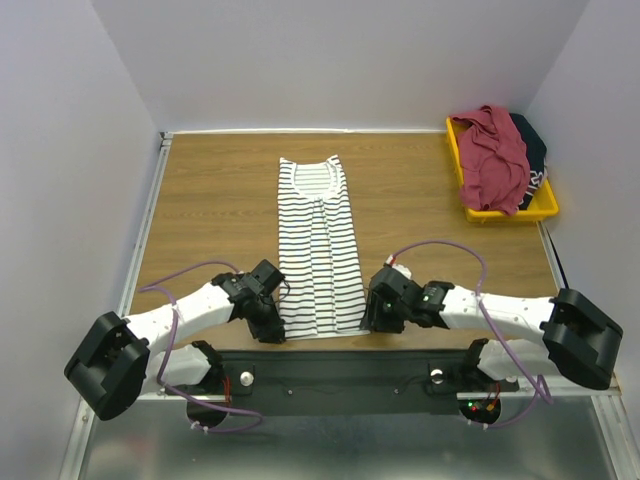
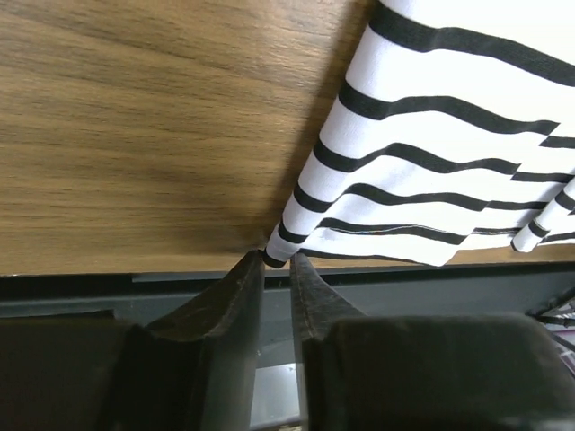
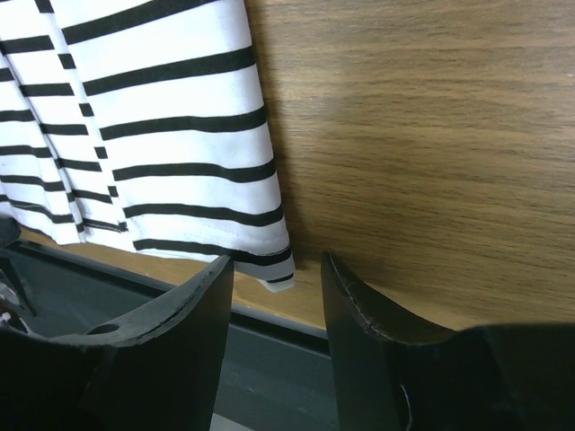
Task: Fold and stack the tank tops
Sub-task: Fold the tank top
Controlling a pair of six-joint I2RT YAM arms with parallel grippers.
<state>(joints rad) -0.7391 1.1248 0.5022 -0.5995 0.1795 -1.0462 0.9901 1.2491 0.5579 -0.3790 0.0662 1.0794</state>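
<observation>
L gripper [image 2: 277,259] nearly together round near-left hem corner of striped tank top [image 2: 431,135]; can't tell if it truly bites. Thin nip, may slip. R gripper [image 3: 277,269] apart, corner just ahead, ungrasped: uneven lift wd skew fold. Top flat mid-counter [image 1: 210,200]; maroon top [image 1: 492,155] in far-right bin [image 1: 455,160].

- We see the striped tank top [image 1: 318,245] folded into a narrow lengthwise strip, lying flat in the middle, hem at the near edge
- Our maroon tank top [image 1: 494,160] lies crumpled over the dark tank top [image 1: 532,145], far right
</observation>
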